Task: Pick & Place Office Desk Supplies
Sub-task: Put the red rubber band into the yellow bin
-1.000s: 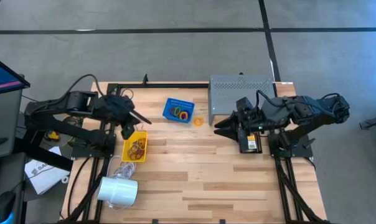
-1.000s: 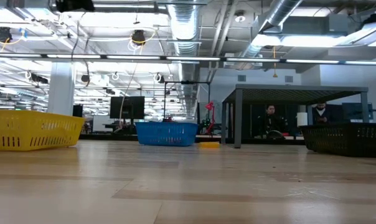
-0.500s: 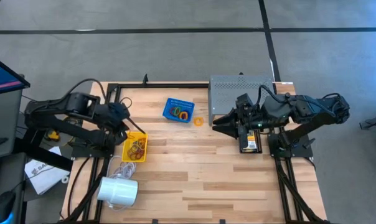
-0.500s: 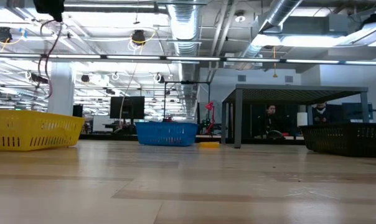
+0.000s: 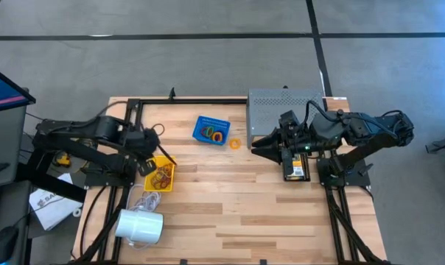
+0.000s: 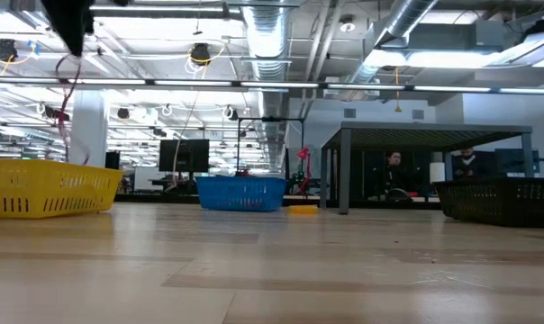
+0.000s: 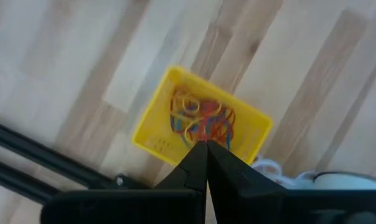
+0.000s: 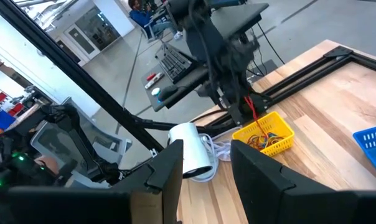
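My left gripper [image 5: 153,159] [image 7: 205,147] is shut and points steeply down over the yellow bin [image 5: 161,177] [image 7: 200,121], which holds several coloured rubber bands. A thin red rubber band [image 6: 68,90] [image 8: 253,114] hangs from its tips. A blue bin [image 5: 211,130] with more bands stands mid-table at the far side. One orange band [image 5: 235,143] lies flat on the wood beside the blue bin. My right gripper [image 5: 256,145] [image 8: 203,163] hovers open in front of the grey shelf, nothing between its fingers. My left gripper pinches the red rubber band's upper end [image 8: 251,106] between its shut fingertips, coming from above and pointing steeply down. The band hangs slack below the fingers, over the yellow bin. Whether its lower end touches the bands in the bin I cannot tell.
A grey perforated shelf [image 5: 285,110] stands at the far right, behind my right arm. A white cylinder [image 5: 140,226] with a cord lies at the near left. Black frame rails [image 5: 193,101] run along the far and left edges. Bare wood lies in the middle and near right.
My left gripper has drawn back toward the table's left and near edges and sunk over the yellow bin, tipping from a downward slant to more steeply down. It stays shut, and the red band hangs lower with it.
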